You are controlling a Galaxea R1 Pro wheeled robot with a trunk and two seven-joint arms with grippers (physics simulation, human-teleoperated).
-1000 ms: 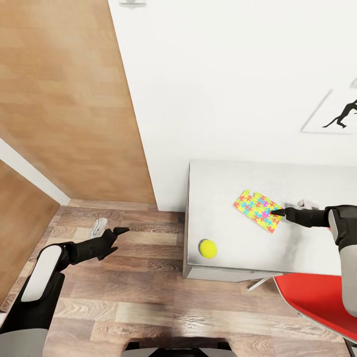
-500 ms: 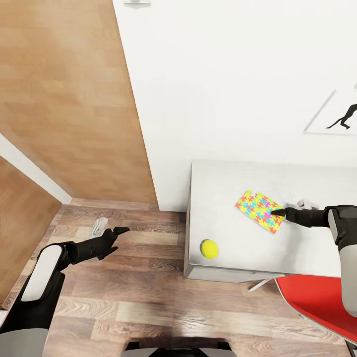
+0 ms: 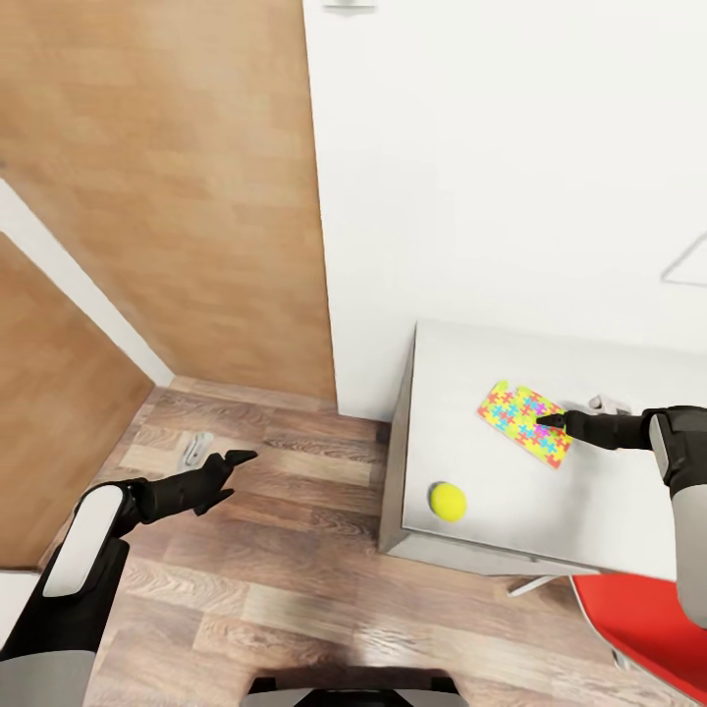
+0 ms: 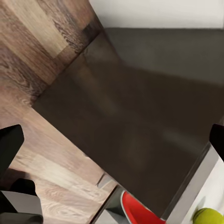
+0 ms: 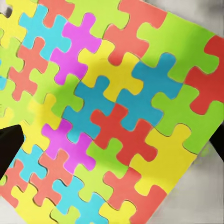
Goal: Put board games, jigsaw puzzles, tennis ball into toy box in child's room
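- Bright yellow, pink, blue and orange, the jigsaw puzzle (image 3: pixel 525 423) is held in the right jaws, above the white table (image 3: pixel 589 506).
- Those right jaws are standing wide open and holding the puzzle; in the right wrist view the puzzle (image 5: pixel 107 112) is spanning the gap between the 2 dark fingertips (image 5: pixel 9 144).
- Judging by the thin panel, a good grasp is calling for 1 finger getting under an edge, or sliding the puzzle toward the table rim first; pinching straight down is likely to slip.
- Off to the side of the right jaws, well apart from them, the tennis ball (image 3: pixel 448 501) is sitting near the table's front corner, where a nudge could roll it off.
- Left jaws (image 3: pixel 218 460) are hanging open and empty over the wood floor (image 3: pixel 275 550), well apart from the table.
- Below the right arm, a red chair (image 3: pixel 638 628) is crowding the table front.
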